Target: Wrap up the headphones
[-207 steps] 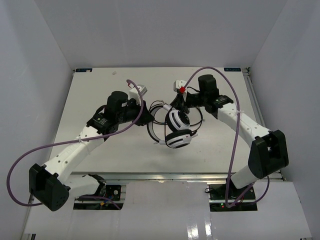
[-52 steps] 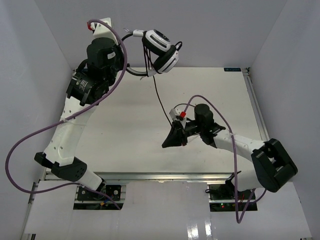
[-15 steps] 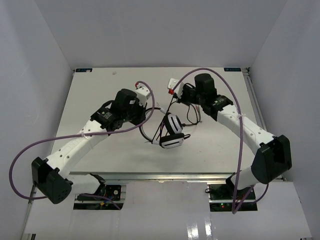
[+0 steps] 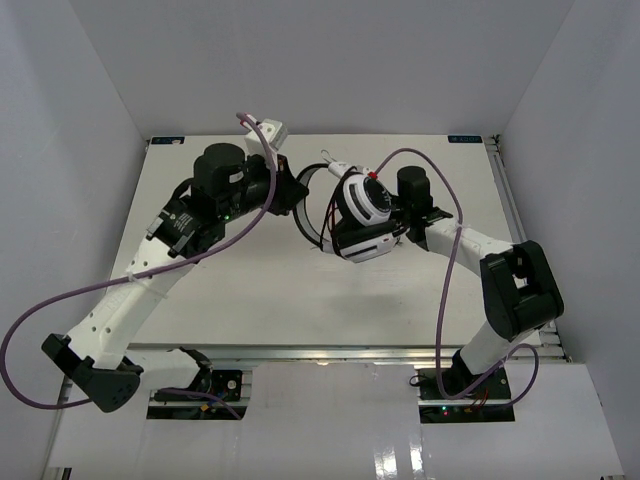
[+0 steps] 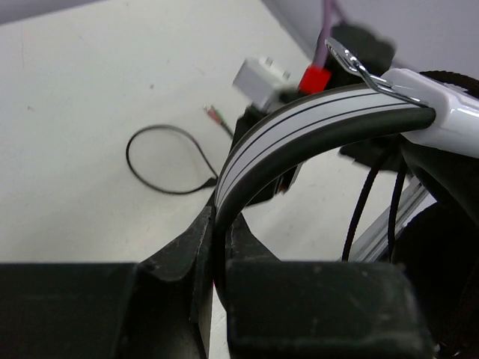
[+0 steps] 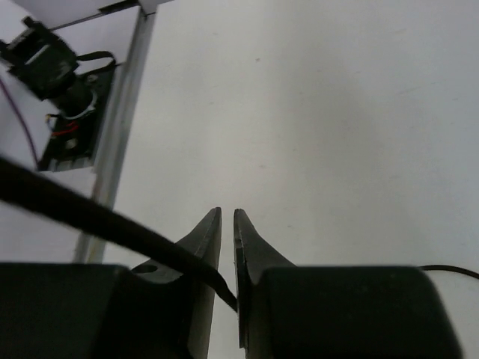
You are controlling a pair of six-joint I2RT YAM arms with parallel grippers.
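The headphones point(image 4: 365, 215) hang above the table's middle, white-and-black earcups stacked, black headband point(image 4: 310, 205) arching left. My left gripper point(image 4: 295, 192) is shut on the headband; in the left wrist view the striped band point(image 5: 299, 131) rises from between the jaws point(image 5: 221, 224). Part of the thin black cord hangs in a loop point(image 5: 161, 161) by my right gripper, above the table. My right gripper point(image 6: 227, 217) is shut on the cord point(image 6: 90, 217), which runs off to the left. In the top view it is hidden behind the earcups; its wrist point(image 4: 412, 192) shows.
Thick purple robot cables point(image 4: 240, 225) loop over both arms. A metal rail point(image 4: 330, 352) runs along the table's near edge, also in the right wrist view point(image 6: 120, 112). White walls close in the back and both sides.
The headphones have risen and moved back and right, held by my left gripper. My right wrist has dropped in close beside the earcups.
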